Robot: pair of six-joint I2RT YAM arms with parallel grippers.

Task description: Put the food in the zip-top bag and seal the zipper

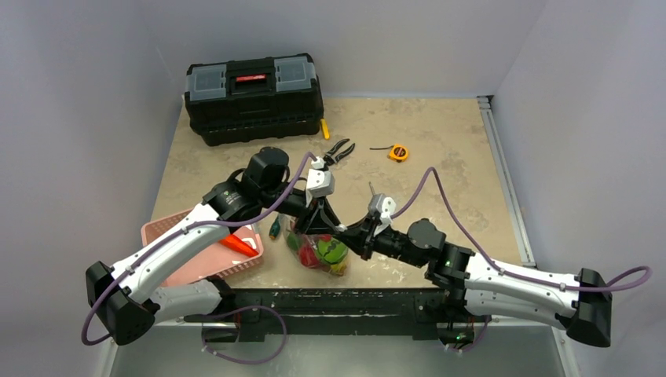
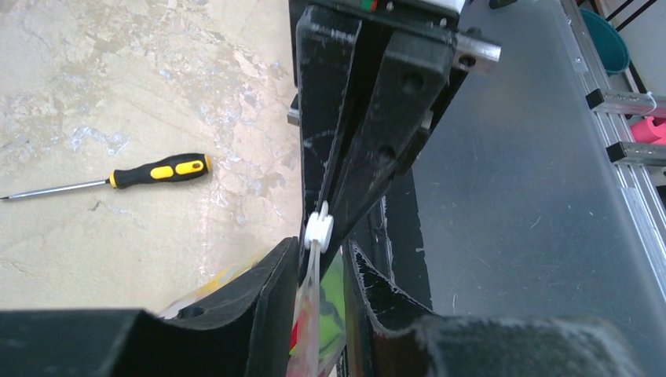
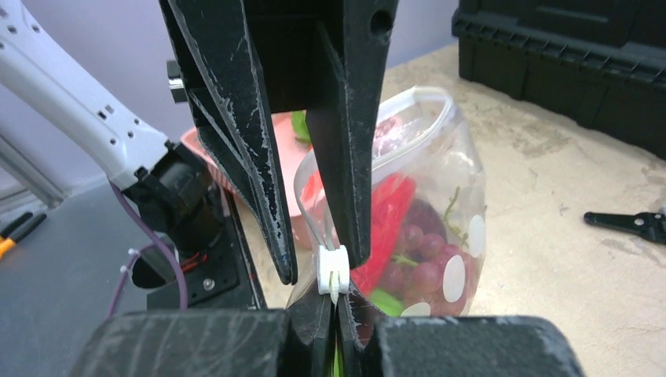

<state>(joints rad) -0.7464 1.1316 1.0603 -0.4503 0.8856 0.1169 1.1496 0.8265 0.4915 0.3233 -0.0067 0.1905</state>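
Two arms are met at the zip-top bag (image 3: pixel 463 157) of food (image 3: pixel 393 212) upright on the bench (image 1: pixel 440 157): the right end effector (image 3: pixel 336 302) is clenched on the zipper (image 3: pixel 416 98), the left end effector (image 2: pixel 322 251) is parted around the slider (image 3: pixel 333 271), which may be slipped off.

The zip-top bag (image 3: pixel 440 181) is clear, glossy, crinkled plastic, and its zipper (image 3: pixel 420 96) is a whitish translucent strip. The food (image 3: pixel 389 212) inside shines. The left end effector (image 3: pixel 322 271) is matt black plastic, scratched pale. The counter (image 1: pixel 440 157) looks like mottled matt stone. The screwdriver (image 2: pixel 161 168) has a bare metal shaft.
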